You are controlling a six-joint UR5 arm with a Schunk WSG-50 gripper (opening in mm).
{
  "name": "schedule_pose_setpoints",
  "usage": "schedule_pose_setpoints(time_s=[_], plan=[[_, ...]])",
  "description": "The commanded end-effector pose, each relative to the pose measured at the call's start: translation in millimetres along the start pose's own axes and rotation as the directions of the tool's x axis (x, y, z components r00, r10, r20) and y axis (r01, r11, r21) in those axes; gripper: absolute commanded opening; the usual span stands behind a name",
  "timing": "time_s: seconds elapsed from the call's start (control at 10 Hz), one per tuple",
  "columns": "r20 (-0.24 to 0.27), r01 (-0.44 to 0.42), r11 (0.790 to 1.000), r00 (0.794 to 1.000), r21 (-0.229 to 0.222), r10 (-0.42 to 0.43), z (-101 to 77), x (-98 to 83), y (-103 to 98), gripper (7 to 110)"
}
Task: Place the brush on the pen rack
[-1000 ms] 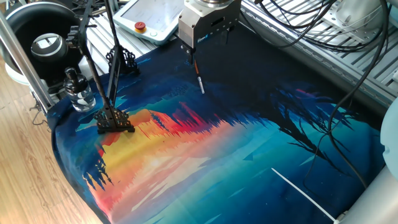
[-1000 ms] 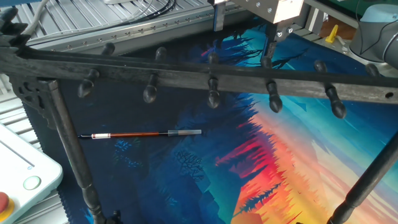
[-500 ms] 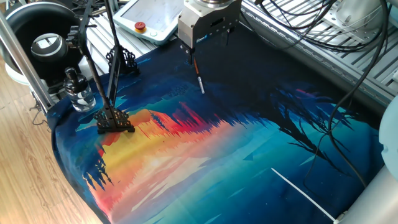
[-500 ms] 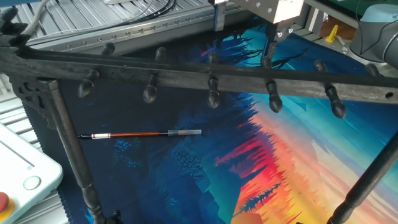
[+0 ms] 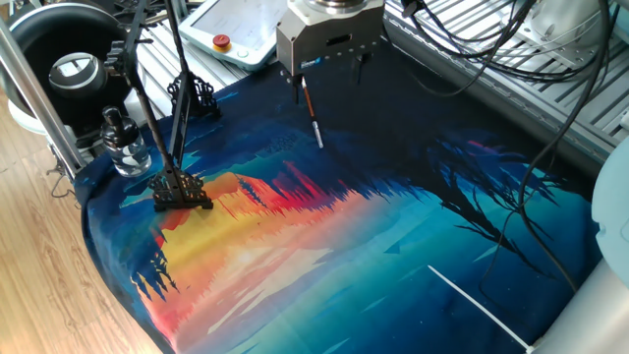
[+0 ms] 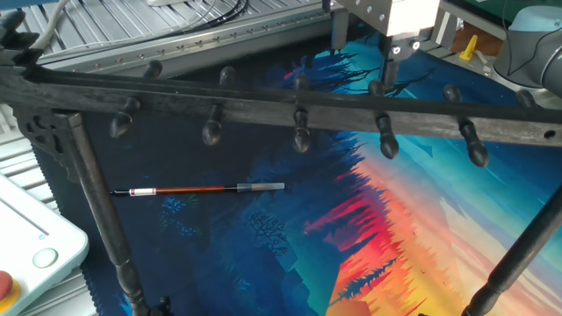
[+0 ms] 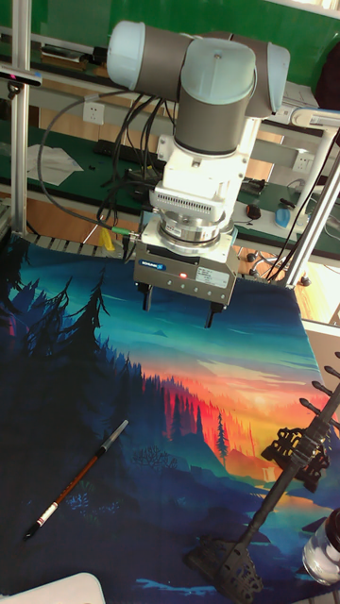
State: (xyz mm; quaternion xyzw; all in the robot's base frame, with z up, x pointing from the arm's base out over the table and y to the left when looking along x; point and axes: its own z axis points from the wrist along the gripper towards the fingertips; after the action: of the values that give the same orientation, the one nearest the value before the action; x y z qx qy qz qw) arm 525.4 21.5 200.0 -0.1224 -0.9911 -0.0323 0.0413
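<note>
Painted cloth point(image 7: 113, 377) holds the brush point(image 7: 77, 478) — reddish-brown shaft, seemingly pale tip.

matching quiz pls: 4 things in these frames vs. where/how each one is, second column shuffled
Things:
1. brush
2. gripper
3. pen rack
4. glass bottle

States:
A. standing upright on the mat, holding nothing
B. at the mat's edge, close to the rack's foot
C. lying flat on the dark part of the mat
D. open, up in the air, nothing between the fingers

Pairs: 1-C, 2-D, 3-A, 4-B
</note>
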Motion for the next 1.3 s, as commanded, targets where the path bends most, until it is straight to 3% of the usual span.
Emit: schedule_pose_setpoints(time_s=[0.0, 1.2], plan=[[-0.01, -0.029, 0.999, 1.0, -0.016, 0.029, -1.2, 2.5, 4.0, 7], [0.013, 0.048, 0.999, 0.999, -0.009, -0.048, -1.9, -2.6, 2.8, 7]])
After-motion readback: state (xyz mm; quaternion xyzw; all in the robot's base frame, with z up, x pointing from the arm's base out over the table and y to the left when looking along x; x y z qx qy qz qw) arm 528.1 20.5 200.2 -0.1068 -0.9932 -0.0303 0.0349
